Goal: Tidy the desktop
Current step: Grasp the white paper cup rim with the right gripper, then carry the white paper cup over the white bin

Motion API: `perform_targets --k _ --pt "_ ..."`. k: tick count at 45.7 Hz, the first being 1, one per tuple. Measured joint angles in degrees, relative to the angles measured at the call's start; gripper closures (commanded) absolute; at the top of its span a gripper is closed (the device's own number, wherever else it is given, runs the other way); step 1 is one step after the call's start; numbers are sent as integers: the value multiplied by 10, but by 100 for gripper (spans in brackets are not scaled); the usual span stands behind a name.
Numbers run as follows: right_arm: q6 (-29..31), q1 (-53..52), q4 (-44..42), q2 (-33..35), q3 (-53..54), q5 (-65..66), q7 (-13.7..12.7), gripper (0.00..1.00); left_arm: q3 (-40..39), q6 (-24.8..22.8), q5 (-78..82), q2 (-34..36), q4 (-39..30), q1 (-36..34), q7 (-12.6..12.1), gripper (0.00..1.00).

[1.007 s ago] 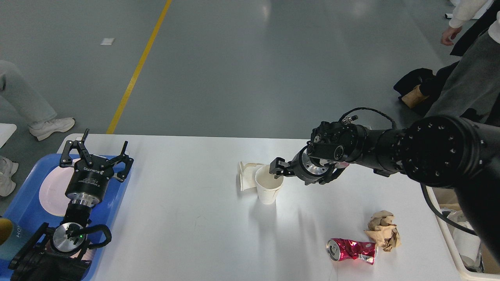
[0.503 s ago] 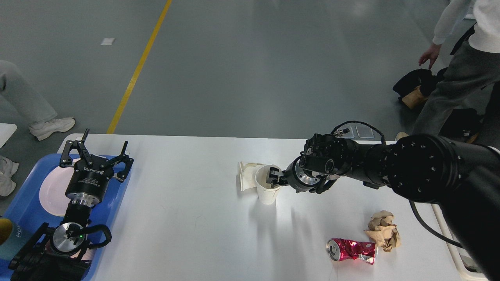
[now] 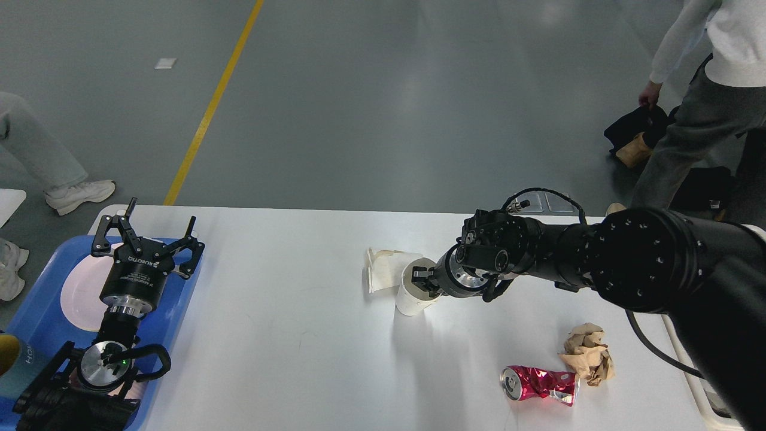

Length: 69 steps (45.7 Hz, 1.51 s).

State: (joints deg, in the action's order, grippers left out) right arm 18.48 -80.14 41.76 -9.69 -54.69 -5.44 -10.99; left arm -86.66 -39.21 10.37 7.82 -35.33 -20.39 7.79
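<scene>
The counter [image 3: 287,335], a wide white tabletop with rounded corners, fills the lower part of the head view and carries all the loose items; a blue tray [image 3: 179,305] overlaps its left edge, holding a white plate [image 3: 78,293].

Right gripper [image 3: 422,279]: the arm enters from the right and extends leftward; its jaws are now sunk into the mouth of the white paper cup [image 3: 412,298], deeper than half a second ago, when they sat at the rim, and a second ago, when they hung just beside and above it; the fingertips are dark and partly hidden inside the cup, so whether the jaws are clenched on the cup wall cannot be told. The cup has tilted slightly compared with both earlier frames; its base rests on the counter.

A flattened white paper cup [image 3: 380,270] lies touching the upright cup on its far left side, unmoved.

Left gripper [image 3: 146,230]: jaws released and spread wide, pointing up over the far end of the tray; position unchanged across all frames.

A crushed red can [image 3: 540,384] lies on its side near the front right of the counter; a crumpled brown paper ball [image 3: 587,353] sits just beside it on the right; both are unchanged.
</scene>
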Motion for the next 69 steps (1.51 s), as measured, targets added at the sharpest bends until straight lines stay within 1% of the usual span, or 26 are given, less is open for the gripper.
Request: perform_targets --k 8,23,27,32,38,41,45,48,54,55,57,58,60,65,68,69 --pt "3 -5 19 0 0 1 -7 100 0 0 0 0 0 0 0 4" --pt "5 -12 24 4 1 -4 -12 100 0 0 0 0 0 0 0 4" --pt "8 -23 43 15 1 -4 -18 100 0 0 0 0 0 0 0 4" --pt "11 -79 110 54 -1 -4 -20 100 0 0 0 0 0 0 0 4" --pt "13 -174 221 113 -15 -4 -20 100 0 0 0 0 0 0 0 4" --pt "16 -230 275 135 -40 -5 -20 100 0 0 0 0 0 0 0 4" --pt "28 -312 344 146 -89 -6 -20 100 0 0 0 0 0 0 0 4" --pt "54 -371 388 157 -122 -6 -20 100 0 0 0 0 0 0 0 4" --pt "142 -476 445 182 -175 -6 -12 100 0 0 0 0 0 0 0 4" --pt "154 -490 452 183 -183 -6 -8 100 0 0 0 0 0 0 0 4" --pt "179 -520 468 184 -205 -4 9 100 0 0 0 0 0 0 0 4" --pt "188 -532 475 184 -215 -3 22 100 0 0 0 0 0 0 0 4" --pt "200 -549 485 184 -233 -1 51 100 0 0 0 0 0 0 0 4" --pt "219 -573 502 183 -279 18 140 100 0 0 0 0 0 0 0 4" --pt "225 -580 506 182 -299 32 173 100 0 0 0 0 0 0 0 4" --pt "226 -582 507 182 -304 34 178 100 0 0 0 0 0 0 0 4"
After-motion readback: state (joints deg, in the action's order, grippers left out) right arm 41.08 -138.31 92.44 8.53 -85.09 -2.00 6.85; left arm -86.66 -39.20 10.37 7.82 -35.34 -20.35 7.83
